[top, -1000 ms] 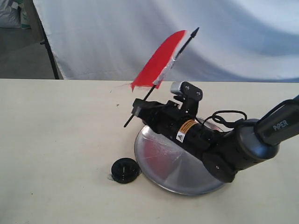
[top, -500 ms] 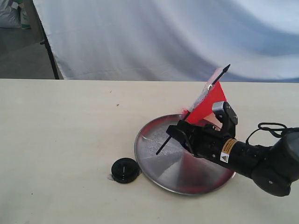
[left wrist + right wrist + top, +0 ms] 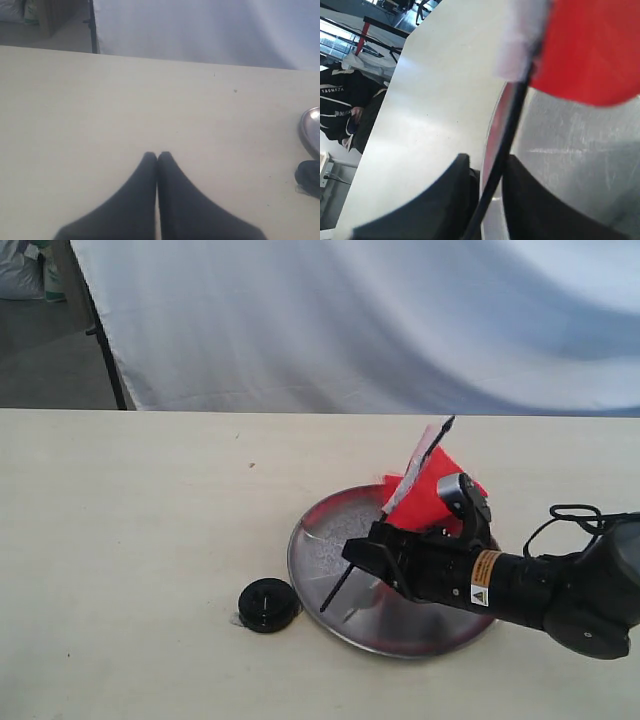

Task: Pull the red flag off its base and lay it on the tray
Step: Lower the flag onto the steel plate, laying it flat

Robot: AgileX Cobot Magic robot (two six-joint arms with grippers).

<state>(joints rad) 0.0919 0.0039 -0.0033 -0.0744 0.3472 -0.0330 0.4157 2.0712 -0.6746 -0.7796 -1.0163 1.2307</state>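
The base point(image 3: 266, 604) lies on the surface point(image 3: 130, 540), just beside the left rim of the tray point(image 3: 325, 540). Low over the tray, the right end effector point(image 3: 362, 552) is opening around the thin black stick of the red flag point(image 3: 437, 495). The stick tilts, with the cloth above the tray's far side. The left end effector point(image 3: 157, 156) is closed, fingertips touching, gripping nothing.

You get only slivers of the tray point(image 3: 312, 126) and the base point(image 3: 309, 175) in the left wrist view, both cut by the frame edge. In the exterior view the right gripper point(image 3: 368, 556) and its arm cover the tray's near right part and the lower corner of the red flag point(image 3: 432, 492). In the right wrist view the cloth is blurred and cropped, and the stick's lower end disappears between the dark fingers point(image 3: 535, 200).
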